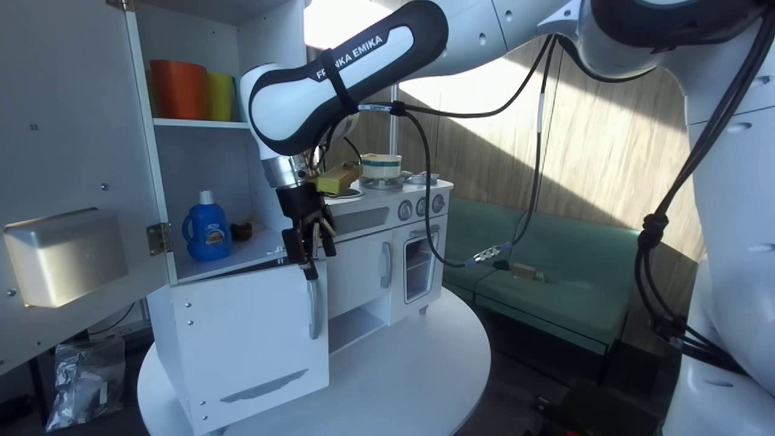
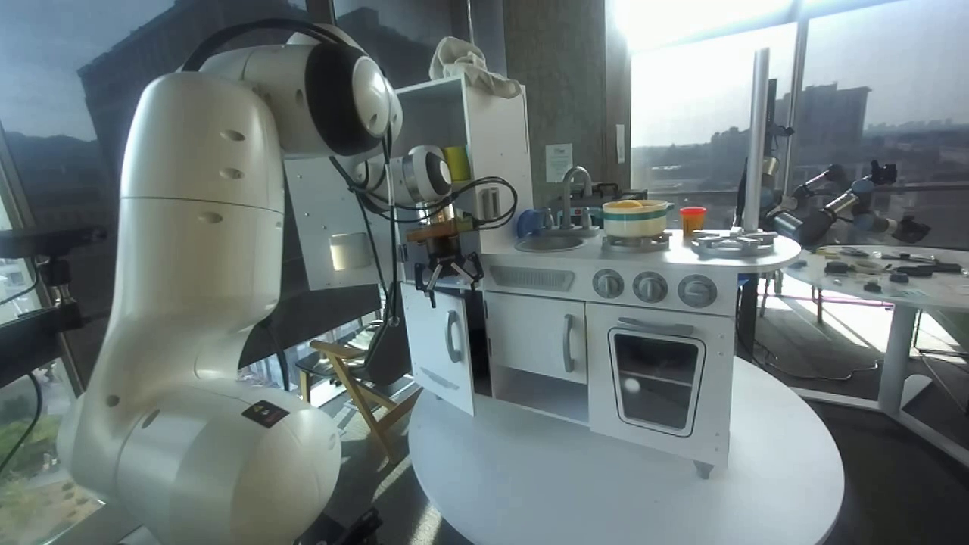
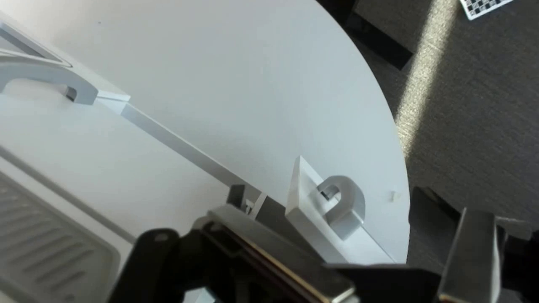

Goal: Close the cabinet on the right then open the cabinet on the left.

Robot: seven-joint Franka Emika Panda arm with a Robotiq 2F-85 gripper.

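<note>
The lower left cabinet door [image 1: 254, 339] stands ajar, with a dark gap beside it in an exterior view [image 2: 431, 344]. Its grey handle [image 1: 313, 310] also shows in the wrist view [image 3: 354, 206]. The cabinet door to its right [image 2: 530, 325] is closed and shows in the wrist view [image 3: 139, 164]. My gripper [image 1: 316, 257] is open and empty, pointing down over the ajar door's top edge near the handle. In the wrist view [image 3: 330, 198], the door edge and handle lie between the spread fingers. I cannot tell whether a finger touches the door.
The tall upper door [image 1: 66, 151] is swung wide open at the left. A blue bottle [image 1: 209, 230] stands on the shelf behind the gripper. A pot [image 2: 636, 219] sits on the stove. The oven door [image 2: 658, 378] is closed. The kitchen stands on a round white table [image 2: 628, 484].
</note>
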